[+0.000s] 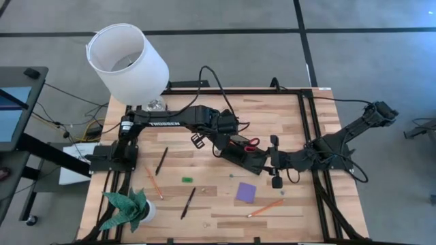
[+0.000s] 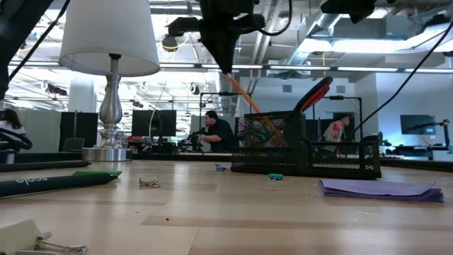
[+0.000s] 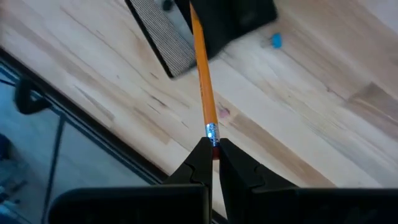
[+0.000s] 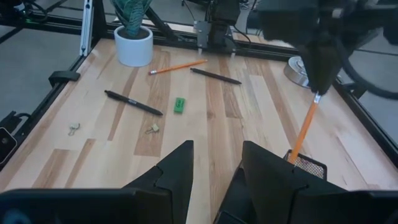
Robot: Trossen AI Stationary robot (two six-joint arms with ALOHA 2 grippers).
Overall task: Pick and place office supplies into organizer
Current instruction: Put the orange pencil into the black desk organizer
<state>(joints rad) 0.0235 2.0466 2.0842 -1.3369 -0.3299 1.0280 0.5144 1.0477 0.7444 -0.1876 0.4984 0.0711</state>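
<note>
Orange pencil (image 3: 203,81): pinched at its eraser end by the left tool (image 3: 213,163), hanging point-down over the organizer (image 1: 246,155); the right wrist view shows its tip at or just inside the mesh rim of the tall back section.
Left tool: closed on the pencil, poised above the organizer near the desk's (image 1: 225,214) middle.
Right tool (image 4: 216,163): fingers spread apart, empty, parked just beside the organizer on the right arm's side.
Organizer: black mesh tray; red-handled scissors (image 1: 252,143) already stand in it, handles sticking up in the low view.
Step in hand: placement of one pencil, judged near its end; the grasp is done and only the lowering and release remain.
Next move calls for: a short straight descent so the point clears the mesh rim, then opening the fingers; the pencil is slightly tilted, so release too high could let it tip out.
Left on desk: two black pens (image 1: 161,160) and (image 1: 188,202), two more orange pencils (image 1: 154,183) and (image 1: 265,207), purple note pad (image 1: 246,192), small green piece (image 1: 187,180).
Not task: lamp (image 1: 127,62), paper plant (image 1: 129,207).
Progress: early to middle, by my reckoning.
</note>
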